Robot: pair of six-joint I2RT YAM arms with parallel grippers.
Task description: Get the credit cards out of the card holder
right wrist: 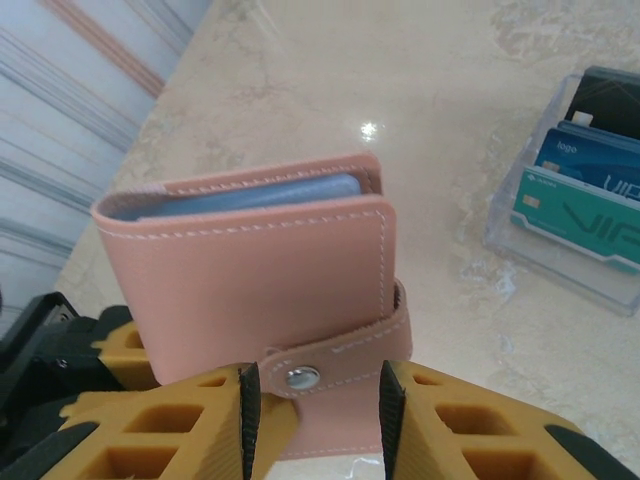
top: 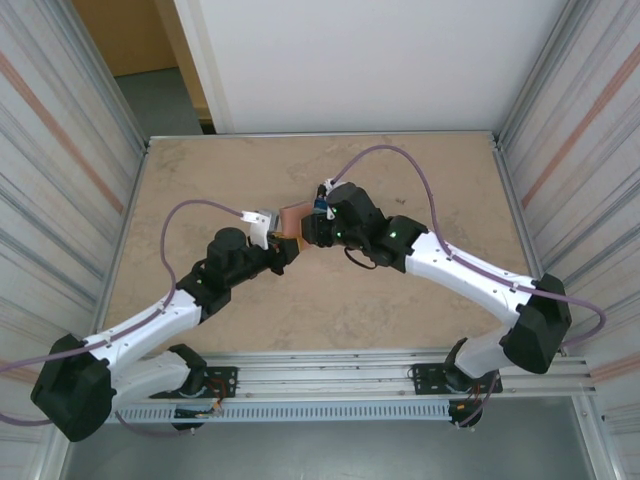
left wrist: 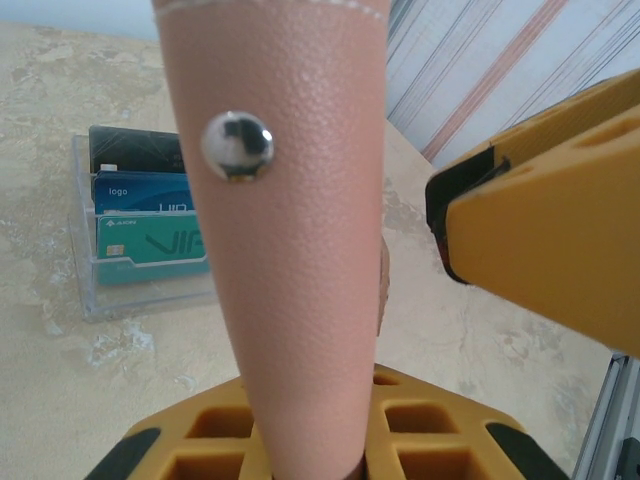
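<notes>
Above the desk (top: 400, 180), the left claw (left wrist: 305, 450) was clamped on the closed card holder (right wrist: 250, 280), the right still part open around its snapped tab, pockets hidden, while the credit cards (left wrist: 140, 190), partly screened by it, stood in a clear stand (left wrist: 90, 290) nearby.

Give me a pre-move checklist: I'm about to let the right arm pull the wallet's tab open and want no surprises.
1. Hold: left gripper clamps the card holder: ok.
2. Grasp: right gripper has its fingers on either side of the closing tab, still open, not yet gripping it: not ok.
3. Is the snap undone: not ok, fastened.
4. Wallet open: not ok, folded shut.
5. Cards inside it: cannot tell; just a blue-grey edge shows at the top.
6. Surroundings: clear tray with teal, blue and black cards stands apart on the table: ok.
</notes>
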